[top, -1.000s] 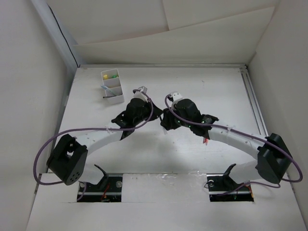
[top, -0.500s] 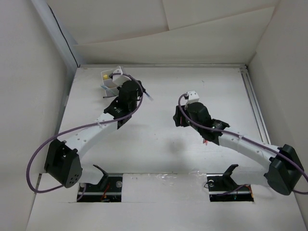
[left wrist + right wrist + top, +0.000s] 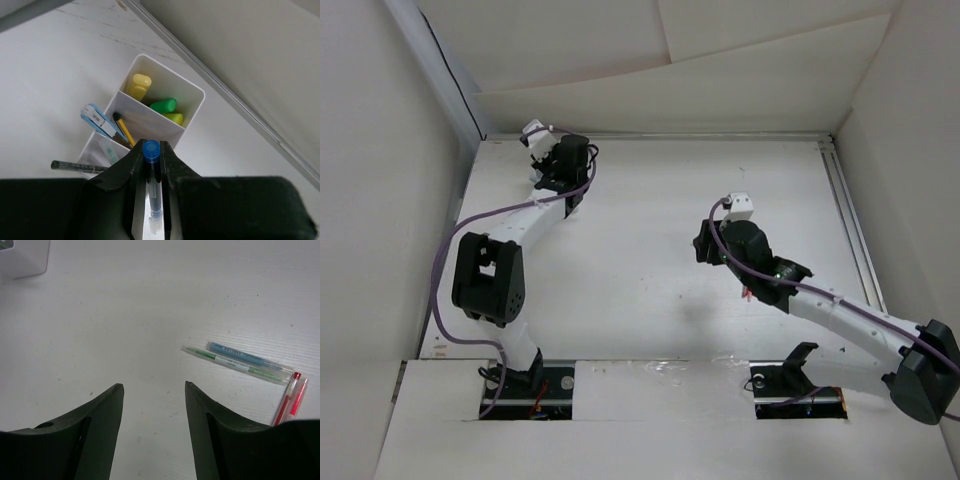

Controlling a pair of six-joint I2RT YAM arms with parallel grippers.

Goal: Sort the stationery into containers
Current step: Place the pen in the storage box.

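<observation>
Left end effector (image 3: 151, 146) clenches a light, stiff, slick blue pen (image 3: 154, 195) near its cap, above the box (image 3: 194, 112) at the table's (image 3: 50, 60) far-left corner.

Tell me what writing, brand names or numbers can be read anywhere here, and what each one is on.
No text is legible.
Loose blue pen: dark print along the barrel, too small to read.
Green pen beside it: faint marks, blurred.
Blue-and-white piece in the box: dark mark, blurred.
Dark pen at the box's near end: pale specks, unreadable.
Blue-capped pen in the left tool: no print visible.
</observation>
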